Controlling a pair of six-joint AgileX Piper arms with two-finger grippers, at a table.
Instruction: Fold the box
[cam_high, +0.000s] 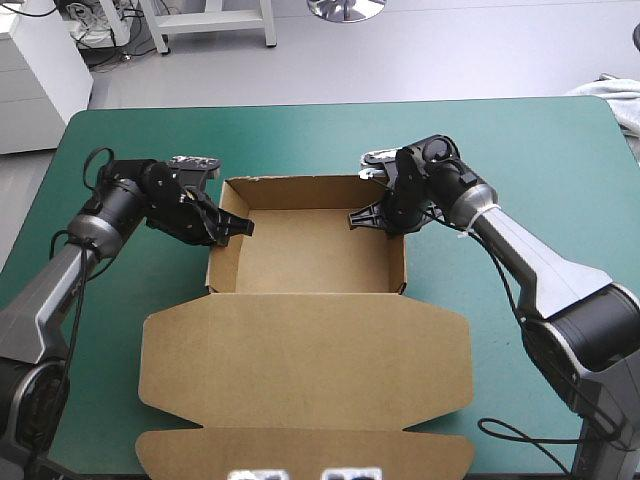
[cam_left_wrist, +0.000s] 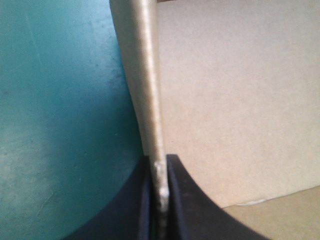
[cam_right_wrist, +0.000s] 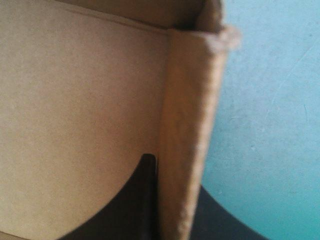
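The brown box (cam_high: 305, 250) stands as an open tray in the middle of the table, walls raised, its lid (cam_high: 305, 360) lying flat toward the near edge. My left gripper (cam_high: 228, 228) is shut on the tray's left wall; in the left wrist view the wall's edge (cam_left_wrist: 150, 90) runs straight out from between the black fingers (cam_left_wrist: 187, 200). My right gripper (cam_high: 385, 215) is shut on the right wall: in the right wrist view the wall (cam_right_wrist: 187, 130) stands between the fingers (cam_right_wrist: 137, 200), one inside the tray and one outside.
A pale cloth-like thing (cam_high: 620, 100) lies at the table's far right corner. Teal-green cover (cam_high: 520, 150) lies bare around the box on both sides and beyond it. The lid's front flap (cam_high: 300, 450) reaches the near edge.
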